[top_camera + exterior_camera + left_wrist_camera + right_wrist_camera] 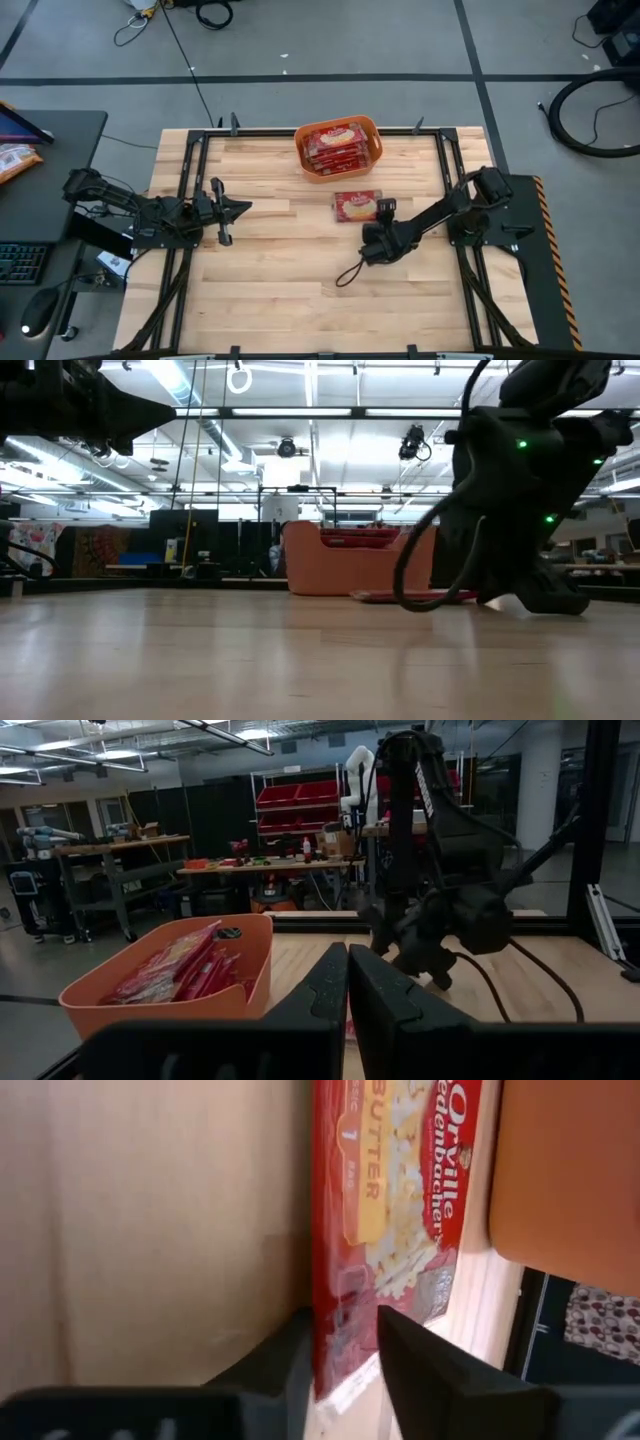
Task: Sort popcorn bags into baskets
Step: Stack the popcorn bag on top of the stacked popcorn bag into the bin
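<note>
A pale wooden table [290, 270] stands on grey floor; workbenches and shelving fill the room behind. At twelve o'clock sits the orange tub [339, 150] with popcorn bags [336, 146]. Just below, the right gripper [340, 1352] is closing on one popcorn bag [357, 205]. The left gripper [347, 982], at nine o'clock, is closed, empty.

- Overhead: straight down from well above, taking in the whole wooden table [300, 270], both arms and the surrounding floor.
- Low: at tabletop level, facing across the boards toward the orange tub [345, 565] and the workshop behind.
- Left wrist: along closed fingers, level over the table, toward the tub [170, 985] and the other arm, both also seen from overhead.
- Right wrist: very close, aimed down at a red popcorn bag [385, 1210] beside the tub wall [570, 1175].
</note>
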